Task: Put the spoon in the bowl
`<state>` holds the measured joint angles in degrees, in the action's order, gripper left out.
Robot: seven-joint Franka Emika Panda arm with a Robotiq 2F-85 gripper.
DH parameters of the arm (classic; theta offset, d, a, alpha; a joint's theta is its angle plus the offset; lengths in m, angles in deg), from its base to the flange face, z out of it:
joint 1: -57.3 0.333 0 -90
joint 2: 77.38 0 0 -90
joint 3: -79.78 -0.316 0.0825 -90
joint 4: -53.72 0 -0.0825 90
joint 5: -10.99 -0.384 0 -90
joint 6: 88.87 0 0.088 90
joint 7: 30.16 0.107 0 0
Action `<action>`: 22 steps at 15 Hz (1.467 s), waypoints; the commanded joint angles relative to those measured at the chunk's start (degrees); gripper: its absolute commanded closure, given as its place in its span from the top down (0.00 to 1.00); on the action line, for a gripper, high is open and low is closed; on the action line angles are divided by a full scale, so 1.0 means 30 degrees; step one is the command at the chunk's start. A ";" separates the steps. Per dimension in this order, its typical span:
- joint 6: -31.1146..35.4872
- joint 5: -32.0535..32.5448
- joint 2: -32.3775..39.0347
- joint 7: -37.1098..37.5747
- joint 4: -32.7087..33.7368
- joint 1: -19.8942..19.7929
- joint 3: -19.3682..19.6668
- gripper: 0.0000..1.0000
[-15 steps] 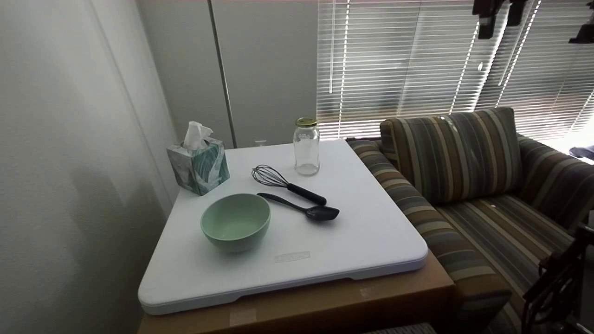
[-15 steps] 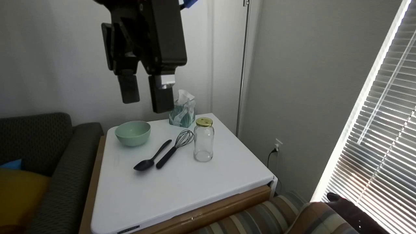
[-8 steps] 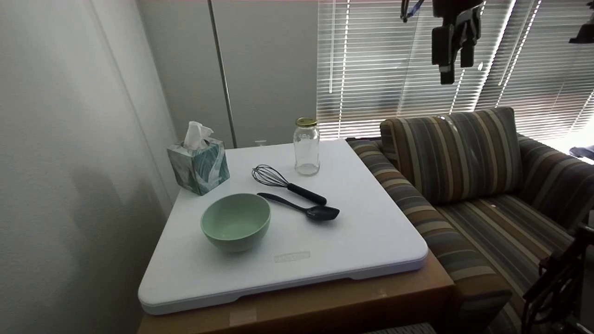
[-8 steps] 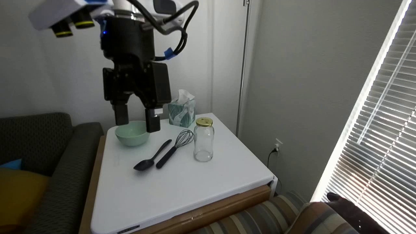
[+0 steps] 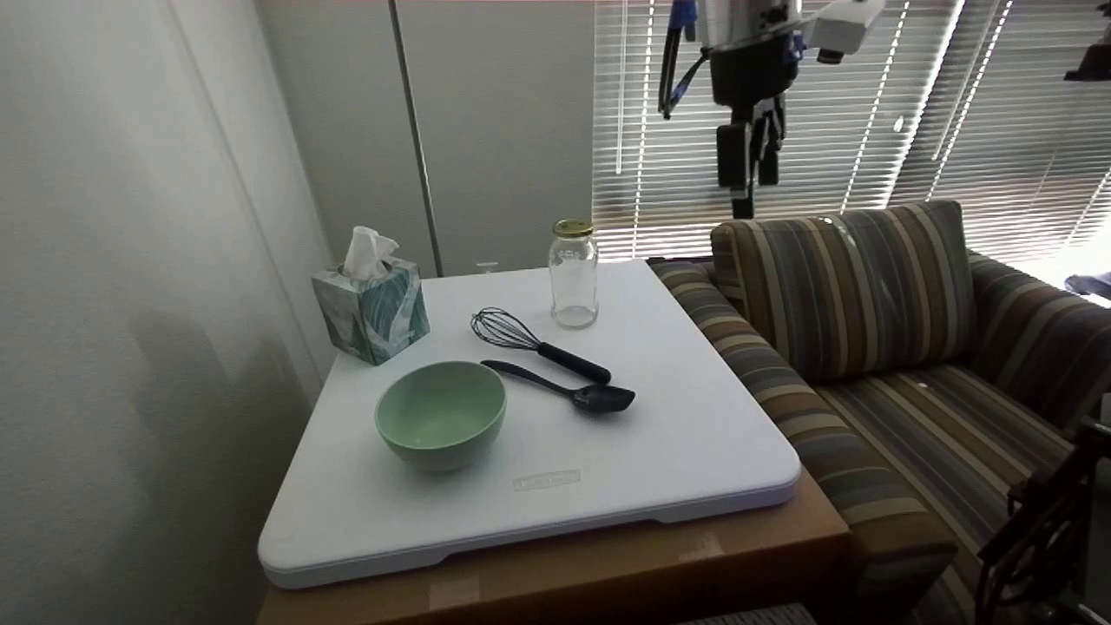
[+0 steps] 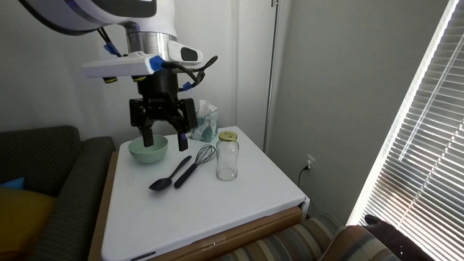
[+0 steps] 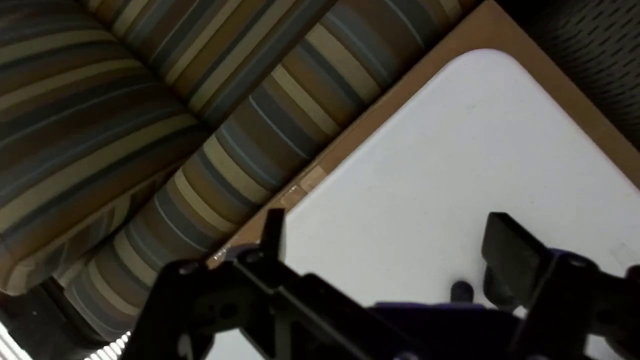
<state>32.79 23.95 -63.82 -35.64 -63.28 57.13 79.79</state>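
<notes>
While the gripper [image 6: 165,145] hangs empty, 2 fingers [image 6: 183,144] wide apart, spoon [image 6: 164,182] lies below on table [image 6: 224,206] between bowl [image 5: 441,417] and whisk [image 6: 192,170], off toward 1 finger, long axis roughly along whisk's.

- White desk [image 5: 694,451] with rounded corners, on a brown base [image 5: 625,560] that shows past its near edge in an exterior view; a faint rectangular mark [image 5: 547,481] is near that edge.
- Near left in that view: a round, pale mint-green, glossy bowl [image 5: 441,415], upright.
- Right of the bowl, apart from it: a slim black spoon [image 5: 583,398], scoop to the right, handle pointing far left.
- Just beyond the spoon: a wire whisk [image 5: 555,354] with a straight black handle, loops pointing far left.
- Far side, right of middle: a clear glass jar [image 5: 574,282], upright, gold-coloured lid [image 5: 573,228] on.
- Far left: a teal-and-white patterned tissue box [image 5: 375,314], white tissue [image 5: 368,253] standing out of its top.
</notes>
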 commanded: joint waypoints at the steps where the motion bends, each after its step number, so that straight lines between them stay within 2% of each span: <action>1: 0.0162 -0.0832 0.2270 -0.2503 0.1893 0.0174 -0.0756 1.00; 5: -0.0839 -0.2490 0.4524 -0.4162 0.3701 0.0528 -0.1961 1.00; 6: -0.2068 -0.3009 0.4917 -0.5131 0.4307 0.0399 -0.2295 1.00; 7: -0.0493 -0.2314 0.3938 -0.3688 0.2851 0.0681 -0.1833 1.00; 11: -0.1488 -0.2685 0.4788 -0.4485 0.3888 0.0721 -0.2152 1.00; 13: 0.0707 -0.2610 0.4927 -0.4033 0.3219 0.0759 -0.2066 1.00; 17: 0.5088 -0.3558 0.7653 -0.3497 0.4479 0.0749 -0.2356 1.00; 19: 0.6228 -0.3859 0.9175 -0.3880 0.5565 0.0583 -0.2668 1.00; 22: 0.6184 -0.3677 1.1584 -0.3824 0.8039 0.0688 -0.2706 1.00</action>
<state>51.36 13.67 -35.96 -46.47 -47.09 59.47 72.24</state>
